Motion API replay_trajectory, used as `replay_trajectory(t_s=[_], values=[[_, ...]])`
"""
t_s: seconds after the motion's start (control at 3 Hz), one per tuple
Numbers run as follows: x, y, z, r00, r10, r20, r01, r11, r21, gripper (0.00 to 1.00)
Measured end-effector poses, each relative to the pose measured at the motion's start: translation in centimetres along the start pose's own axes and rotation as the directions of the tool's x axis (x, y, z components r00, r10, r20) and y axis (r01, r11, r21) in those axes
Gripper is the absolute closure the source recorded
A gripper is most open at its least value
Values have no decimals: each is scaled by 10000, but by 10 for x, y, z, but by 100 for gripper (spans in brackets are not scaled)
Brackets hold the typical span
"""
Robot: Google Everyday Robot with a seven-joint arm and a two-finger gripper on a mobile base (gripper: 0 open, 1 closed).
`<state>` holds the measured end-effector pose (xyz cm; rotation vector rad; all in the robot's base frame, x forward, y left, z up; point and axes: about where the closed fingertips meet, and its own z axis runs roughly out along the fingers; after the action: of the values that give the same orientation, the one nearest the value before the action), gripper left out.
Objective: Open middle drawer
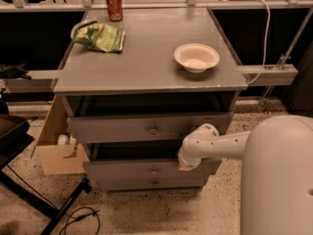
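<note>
- Below the grey tabletop, three grey drawers sit in a stack; the middle drawer is second from the top, with a small round knob at the centre of its flat front
- That middle drawer stands partly out from the cabinet, with a dark gap above its front edge
- The top drawer also stands partly out, with a dark opening between it and the tabletop; its own knob is at the centre
- The bottom drawer sits just under the middle one, nearest the floor
- From the right, the white arm reaches across from the robot's rounded body to the drawer stack
- The gripper is at the right part of the middle drawer's front, at its upper edge, to the right of the knob and apart from it
- Whether the gripper is clenched or released cannot be told, as the wrist hides it
- On the tabletop, a white bowl sits toward the right, a green snack bag lies at the far left, and a red can stands upright at the far edge just behind the bag
- Left of the cabinet, an open cardboard box rests on the speckled floor, and a dark cable loops on the floor nearer
</note>
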<state>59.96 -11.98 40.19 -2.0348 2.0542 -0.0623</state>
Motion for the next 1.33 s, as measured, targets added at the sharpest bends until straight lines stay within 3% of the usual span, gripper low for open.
replay_trajectory(t_s=[1.33], values=[[4,14,-2,9996,272,-113,-273,9996,-86,100]])
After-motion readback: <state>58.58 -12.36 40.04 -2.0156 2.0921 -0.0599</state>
